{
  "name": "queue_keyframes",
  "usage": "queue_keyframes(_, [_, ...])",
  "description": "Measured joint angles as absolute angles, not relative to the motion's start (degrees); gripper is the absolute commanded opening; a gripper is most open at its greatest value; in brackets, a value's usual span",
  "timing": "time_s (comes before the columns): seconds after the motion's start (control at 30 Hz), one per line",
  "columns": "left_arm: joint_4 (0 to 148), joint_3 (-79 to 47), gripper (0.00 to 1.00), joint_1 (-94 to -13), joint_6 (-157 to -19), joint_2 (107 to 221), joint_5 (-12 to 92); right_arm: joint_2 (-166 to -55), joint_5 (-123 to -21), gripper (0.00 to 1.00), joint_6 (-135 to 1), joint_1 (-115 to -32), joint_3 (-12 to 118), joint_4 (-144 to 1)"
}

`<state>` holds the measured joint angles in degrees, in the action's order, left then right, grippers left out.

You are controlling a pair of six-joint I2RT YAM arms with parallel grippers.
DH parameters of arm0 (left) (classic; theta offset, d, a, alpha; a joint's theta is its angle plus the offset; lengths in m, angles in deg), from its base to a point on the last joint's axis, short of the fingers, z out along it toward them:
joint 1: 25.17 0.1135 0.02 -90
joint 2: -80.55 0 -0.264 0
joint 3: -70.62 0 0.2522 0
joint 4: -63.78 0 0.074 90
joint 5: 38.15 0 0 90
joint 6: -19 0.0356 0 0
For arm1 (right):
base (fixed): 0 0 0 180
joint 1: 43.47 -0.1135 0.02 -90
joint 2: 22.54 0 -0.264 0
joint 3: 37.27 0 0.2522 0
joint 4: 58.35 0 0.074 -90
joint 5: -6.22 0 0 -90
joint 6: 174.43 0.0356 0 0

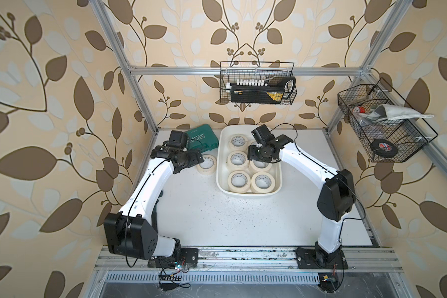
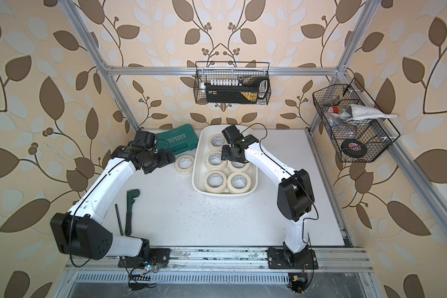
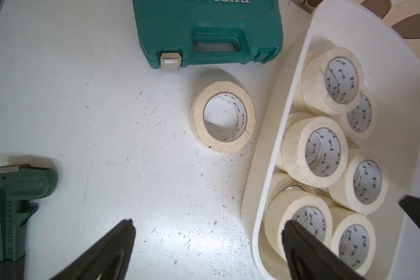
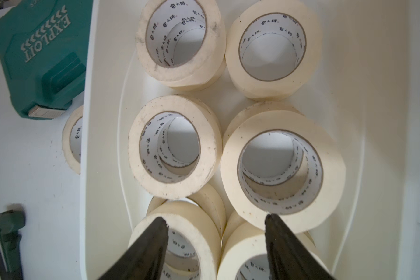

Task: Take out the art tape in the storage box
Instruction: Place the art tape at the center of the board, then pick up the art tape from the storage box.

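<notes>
Art tape (image 1: 239, 179) in cream rolls fills the white storage box (image 1: 248, 194) at the centre of both top views. The rolls lie flat in two rows of three stacks in the box. The right wrist view shows second rolls under several of the top ones.

One loose roll (image 1: 206, 165) lies flat on the table outside the box, just left of its left wall and just below the teal tool case (image 1: 200, 140). In the left wrist view this roll sits mid-frame, with a narrow strip of bare table between it and both the case and the box.

The left gripper (image 3: 207, 223) is spread wide and empty. Its two black fingers (image 3: 112, 249) rise from the bottom edge of the left wrist view, one over bare table and one over the nearest rolls in the box. The loose roll lies higher in the frame, clear of both.

The right gripper (image 4: 216, 218) hangs over the box with its jaws parted to a middling width, clamping nothing. In the right wrist view, one fingertip overlaps the lower-left roll and the other meets the rim of the large roll at centre right. In both top views the right arm's wrist covers the upper-right stacks.

A green pipe wrench (image 2: 131, 203) lies on the table at the lower left of a top view, beside the left arm.
</notes>
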<state>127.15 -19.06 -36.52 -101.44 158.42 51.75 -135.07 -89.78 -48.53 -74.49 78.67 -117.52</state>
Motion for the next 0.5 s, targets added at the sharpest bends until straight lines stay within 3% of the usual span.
queue_keyframes(0.5, [130.1,-15.6,0.99,-36.5,-99.8,151.8,49.7,-155.5,-91.1,0.68,-43.7,-72.9,102.3,-119.6])
